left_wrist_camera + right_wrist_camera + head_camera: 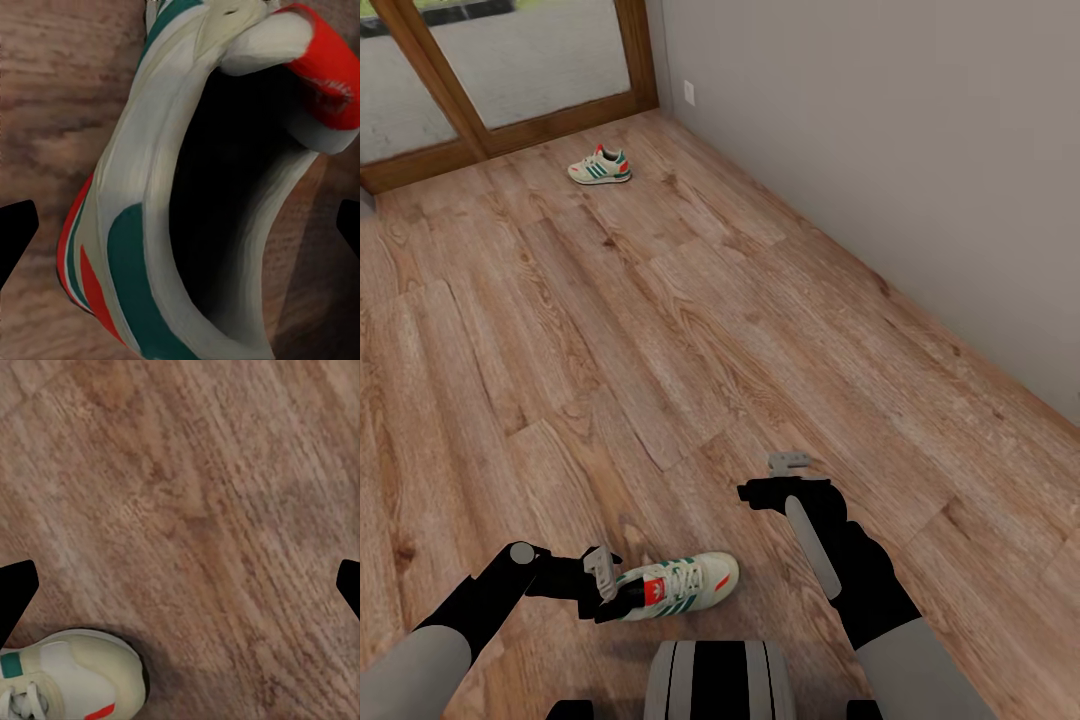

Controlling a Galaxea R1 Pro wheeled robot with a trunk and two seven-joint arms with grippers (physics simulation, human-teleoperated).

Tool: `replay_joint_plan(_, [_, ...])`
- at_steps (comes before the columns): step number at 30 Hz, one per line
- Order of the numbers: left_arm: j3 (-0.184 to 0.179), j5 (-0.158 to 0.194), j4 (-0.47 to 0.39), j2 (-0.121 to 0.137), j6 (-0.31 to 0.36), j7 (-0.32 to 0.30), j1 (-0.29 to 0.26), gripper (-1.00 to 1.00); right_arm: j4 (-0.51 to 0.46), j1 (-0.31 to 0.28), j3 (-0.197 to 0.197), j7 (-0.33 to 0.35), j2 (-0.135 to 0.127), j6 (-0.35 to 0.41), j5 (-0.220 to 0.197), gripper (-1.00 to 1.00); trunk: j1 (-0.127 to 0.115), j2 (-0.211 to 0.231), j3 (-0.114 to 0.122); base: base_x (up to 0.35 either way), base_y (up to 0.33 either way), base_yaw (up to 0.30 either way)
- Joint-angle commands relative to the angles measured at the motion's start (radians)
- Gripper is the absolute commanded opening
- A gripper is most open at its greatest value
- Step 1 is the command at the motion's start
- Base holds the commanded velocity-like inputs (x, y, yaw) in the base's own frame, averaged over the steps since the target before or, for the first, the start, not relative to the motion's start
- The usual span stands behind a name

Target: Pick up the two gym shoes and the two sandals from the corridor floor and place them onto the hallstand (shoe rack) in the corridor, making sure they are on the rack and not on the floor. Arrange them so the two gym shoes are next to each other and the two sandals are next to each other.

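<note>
near gym shoe [150, 225] heel cut off, far gym shoe [600, 166] tiny

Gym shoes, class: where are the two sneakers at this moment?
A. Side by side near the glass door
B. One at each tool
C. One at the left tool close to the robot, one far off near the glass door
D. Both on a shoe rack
C: one gym shoe lies on the corridor floor at the left tool; the other shoe lies far off by the glass door.
</note>
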Motion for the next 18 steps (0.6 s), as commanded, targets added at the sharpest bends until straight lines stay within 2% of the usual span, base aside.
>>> replay_joint_plan(1, [-0.002,-0.005,-0.001,0.001,-0.007,0.000,0.000,1.00,-0.001,0.000,0.001,-0.010,0.000,0.003,-0.010,1.00,0.000,0.000,-0.001,0.000,-0.002,0.000])
replay_joint_plan(13, [-0.002,-0.005,-0.001,0.001,-0.007,0.000,0.000,1.00,-0.001,0.000,0.001,-0.010,0.000,0.003,-0.010,1.00,0.000,0.000,-0.001,0.000,0.000,0.000])
replay_joint_plan(18, [-0.002,-0.005,-0.001,0.001,-0.007,0.000,0.000,1.00,-0.001,0.000,0.001,-0.010,0.000,0.003,-0.010,1.00,0.002,-0.001,-0.020,0.000,0.000,0.000])
